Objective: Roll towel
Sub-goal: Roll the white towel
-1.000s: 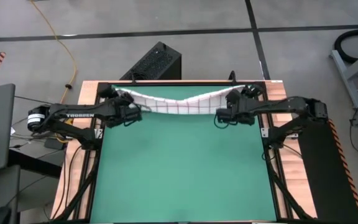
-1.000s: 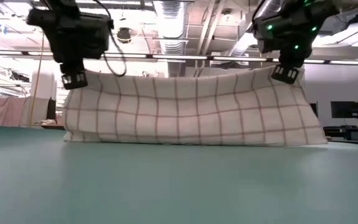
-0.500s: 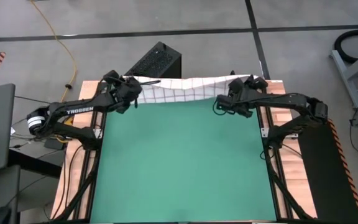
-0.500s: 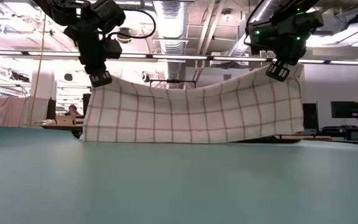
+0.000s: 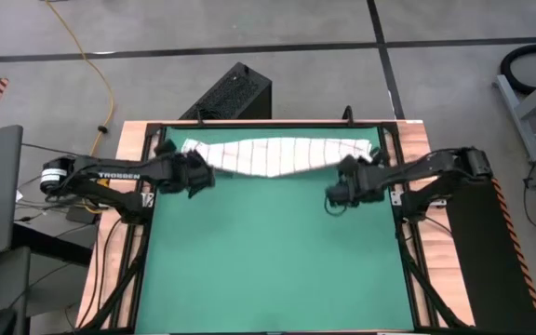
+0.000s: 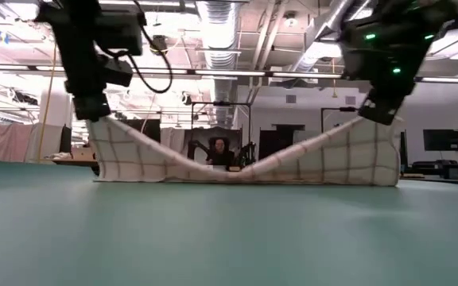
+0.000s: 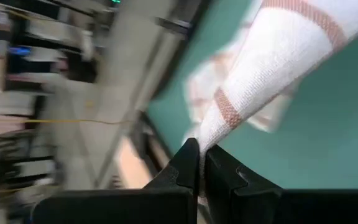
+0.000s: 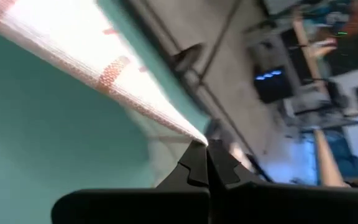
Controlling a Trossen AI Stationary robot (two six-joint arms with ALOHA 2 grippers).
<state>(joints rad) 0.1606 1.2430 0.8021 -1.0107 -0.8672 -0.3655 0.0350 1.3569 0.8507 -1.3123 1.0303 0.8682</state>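
1. Towel (image 5: 273, 154): white cloth with a red-brown grid, lying along the far edge of the green mat (image 5: 277, 251), stretched lengthwise between the two arms.
2. Left gripper (image 5: 199, 177): over the mat's far left area, fingers pressed together on the towel's left corner. In the left wrist view the cloth (image 7: 272, 68) runs straight into the closed fingertips (image 7: 191, 155).
3. Right gripper (image 5: 335, 197): over the mat's far right area, fingers pinched tight on the towel's right corner. In the right wrist view the cloth (image 8: 92, 59) tapers to a point at the fingertips (image 8: 199, 155).
4. Low view: both held corners are raised above the mat; the towel (image 6: 237, 163) sags to a low point in the middle, forming a shallow V. Its lower edge rests on the mat.
5. Left gripper (image 6: 90, 107) and right gripper (image 6: 380, 111) each hold an upper corner, well apart.
6. A person (image 6: 219, 151) sits in the room beyond the table, visible over the towel's dip.
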